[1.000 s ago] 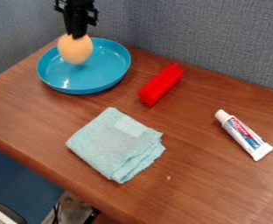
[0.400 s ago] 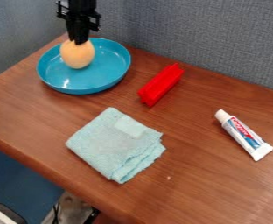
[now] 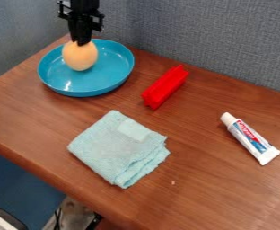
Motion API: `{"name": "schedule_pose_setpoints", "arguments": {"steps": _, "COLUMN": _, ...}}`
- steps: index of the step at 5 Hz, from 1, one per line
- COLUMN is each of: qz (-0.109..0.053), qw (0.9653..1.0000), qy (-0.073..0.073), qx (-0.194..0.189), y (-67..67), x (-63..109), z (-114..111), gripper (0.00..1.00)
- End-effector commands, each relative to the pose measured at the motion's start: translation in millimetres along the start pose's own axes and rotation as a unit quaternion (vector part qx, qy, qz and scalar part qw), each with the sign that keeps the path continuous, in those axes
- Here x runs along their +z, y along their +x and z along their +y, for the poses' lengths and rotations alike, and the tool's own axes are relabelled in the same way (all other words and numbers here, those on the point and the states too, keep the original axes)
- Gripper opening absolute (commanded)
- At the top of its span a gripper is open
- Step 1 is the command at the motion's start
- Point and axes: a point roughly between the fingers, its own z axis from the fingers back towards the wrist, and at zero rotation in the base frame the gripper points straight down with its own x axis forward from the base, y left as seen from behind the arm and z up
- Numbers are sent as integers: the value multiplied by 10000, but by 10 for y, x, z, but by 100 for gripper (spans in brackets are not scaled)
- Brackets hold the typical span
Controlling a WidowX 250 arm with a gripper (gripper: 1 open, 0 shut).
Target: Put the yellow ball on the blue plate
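Near edge first: light-blue folded terry cloth (image 3: 119,147) on the brown wooden table (image 3: 35,112), around 6 o'clock from centre. White toothpaste tube with red and blue print (image 3: 249,137) lying flat at 4 o'clock, well apart from the cloth. Red ridged plastic block (image 3: 165,86) mid-table, slightly toward 1 o'clock, just beside the dish but not touching. None of these part of the task, all untouched.

Far left, at 10 to 11 o'clock: round, shallow, glossy cyan-blue plastic plate (image 3: 110,80) with raised rim. Smooth matte orange-yellow egg-shaped ball (image 3: 80,56) inside the plate, toward the far left of its well, apparently resting on the plate floor or a hair above; contact underneath not resolvable.

Black hand (image 3: 82,39) pointing straight down directly over the ball, fingers pinched in at the ball's top. Closed, gripping the yellow ball by all appearances.

Progress: transport done, ball already within the plate's rim. Left to do, as a judgement: open the fingers, let the ball settle, lift clear. Task nearly complete, not yet finished while the grip holds. Risk: egg shape may roll on release, but the raised rim should contain it.
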Motion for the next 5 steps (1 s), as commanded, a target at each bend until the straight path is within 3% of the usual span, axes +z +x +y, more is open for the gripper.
{"name": "schedule_pose_setpoints", "arguments": {"steps": 1, "qz": -440, "qw": 9987, "qy": 203, "qx": 161, "y": -47, "x": 396, "z": 124, "gripper": 0}}
{"name": "schedule_pose_setpoints", "arguments": {"steps": 5, "qz": -363, "qw": 9991, "qy": 143, "qx": 138, "y": 3, "x": 352, "z": 98, "gripper": 0}}
